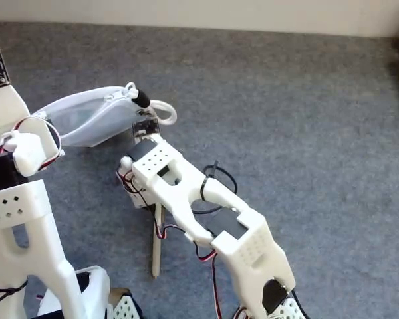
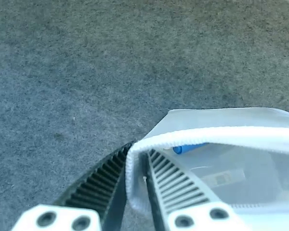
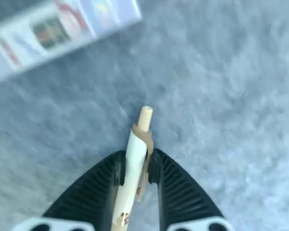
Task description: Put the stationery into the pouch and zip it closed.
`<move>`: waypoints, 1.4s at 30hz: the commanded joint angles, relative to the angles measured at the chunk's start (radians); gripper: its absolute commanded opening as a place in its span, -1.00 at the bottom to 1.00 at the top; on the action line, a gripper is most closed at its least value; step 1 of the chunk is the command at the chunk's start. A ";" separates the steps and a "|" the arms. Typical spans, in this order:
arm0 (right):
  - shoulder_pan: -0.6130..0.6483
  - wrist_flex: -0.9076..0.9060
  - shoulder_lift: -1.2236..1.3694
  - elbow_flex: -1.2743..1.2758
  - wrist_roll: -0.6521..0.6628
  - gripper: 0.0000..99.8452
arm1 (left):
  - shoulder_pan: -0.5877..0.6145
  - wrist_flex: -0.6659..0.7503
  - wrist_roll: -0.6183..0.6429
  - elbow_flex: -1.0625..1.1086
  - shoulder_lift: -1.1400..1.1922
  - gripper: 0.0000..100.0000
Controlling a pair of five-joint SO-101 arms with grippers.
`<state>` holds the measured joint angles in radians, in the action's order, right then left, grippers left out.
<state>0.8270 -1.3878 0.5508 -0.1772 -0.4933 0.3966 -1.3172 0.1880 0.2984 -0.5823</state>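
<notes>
The white translucent pouch (image 1: 93, 119) is lifted off the grey carpet at the upper left, its black zip pull (image 1: 141, 98) at the far end. My left gripper (image 2: 137, 161) is shut on the pouch's rim (image 2: 135, 187), and a blue item (image 2: 188, 148) lies inside the pouch. My right arm (image 1: 186, 193) stretches from the lower right to just below the pouch. Its gripper (image 3: 135, 161) is shut on a beige pen (image 3: 137, 144), whose tip pokes past the fingers. In the high view the pen (image 1: 156, 249) sticks out under that arm.
A white printed box (image 3: 62, 33) lies on the carpet beyond the pen's tip. A white cord loop (image 1: 163, 113) hangs at the pouch's zip end. Open grey carpet (image 1: 306, 119) spreads to the right. The left arm's white base (image 1: 26, 239) stands at the lower left.
</notes>
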 commanded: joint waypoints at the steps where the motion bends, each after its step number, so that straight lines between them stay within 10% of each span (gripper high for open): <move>1: -0.004 -0.056 -0.097 -0.027 0.066 -0.99 | -0.001 0.005 0.006 0.005 0.021 -0.99; 26: 0.102 -0.361 -0.476 -0.025 0.255 -0.99 | -0.044 0.029 0.003 0.038 0.021 -0.99; 42: 0.087 -0.091 -0.957 0.329 0.255 -0.99 | -0.076 0.034 0.003 0.045 0.021 -0.99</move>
<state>0.9206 -1.6379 -0.2117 0.0207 -0.2539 0.3491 -1.2942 0.1864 0.3291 -0.5823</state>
